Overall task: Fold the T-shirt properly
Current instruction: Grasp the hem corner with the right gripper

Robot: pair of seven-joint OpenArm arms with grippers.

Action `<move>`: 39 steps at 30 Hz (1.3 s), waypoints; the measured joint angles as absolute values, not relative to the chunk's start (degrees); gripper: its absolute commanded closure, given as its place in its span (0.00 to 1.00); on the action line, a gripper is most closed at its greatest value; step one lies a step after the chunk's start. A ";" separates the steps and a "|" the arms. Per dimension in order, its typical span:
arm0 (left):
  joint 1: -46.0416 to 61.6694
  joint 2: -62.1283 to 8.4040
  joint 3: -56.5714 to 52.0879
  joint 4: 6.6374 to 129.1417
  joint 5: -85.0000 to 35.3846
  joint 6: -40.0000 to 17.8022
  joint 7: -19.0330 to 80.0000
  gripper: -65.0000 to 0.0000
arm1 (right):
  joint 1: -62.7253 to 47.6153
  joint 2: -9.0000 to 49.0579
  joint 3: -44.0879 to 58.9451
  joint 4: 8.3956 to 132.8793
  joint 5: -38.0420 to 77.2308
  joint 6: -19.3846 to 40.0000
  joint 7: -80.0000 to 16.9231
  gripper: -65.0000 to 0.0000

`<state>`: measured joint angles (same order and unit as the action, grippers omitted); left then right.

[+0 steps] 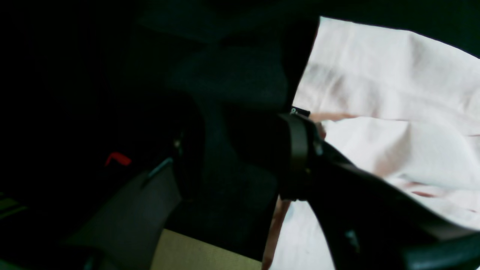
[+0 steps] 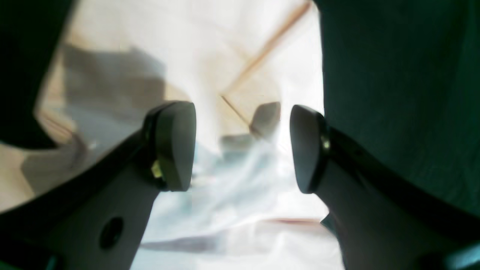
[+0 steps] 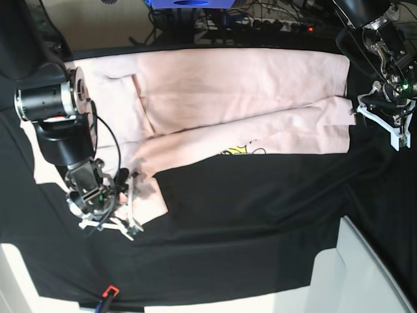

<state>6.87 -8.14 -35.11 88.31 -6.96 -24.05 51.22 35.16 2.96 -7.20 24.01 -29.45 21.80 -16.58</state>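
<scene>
With our right gripper spread above the pale pink cotton T-shirt and the left gripper's jaws part open, we should pinch both hem corners evenly before folding.

Pale pink T-shirt is lying flat across counter's far side, lower edge folded up, partly showing print.

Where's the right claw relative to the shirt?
In the base view the right claw is low on the left, at the shirt's near-left corner beside the black cloth; its wrist view shows it open over the pale fabric.
</scene>
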 measured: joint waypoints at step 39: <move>8.21 -8.10 -35.14 88.31 -7.14 -24.05 51.22 0.54 | 32.95 3.75 3.86 37.15 -19.84 31.88 -25.65 0.26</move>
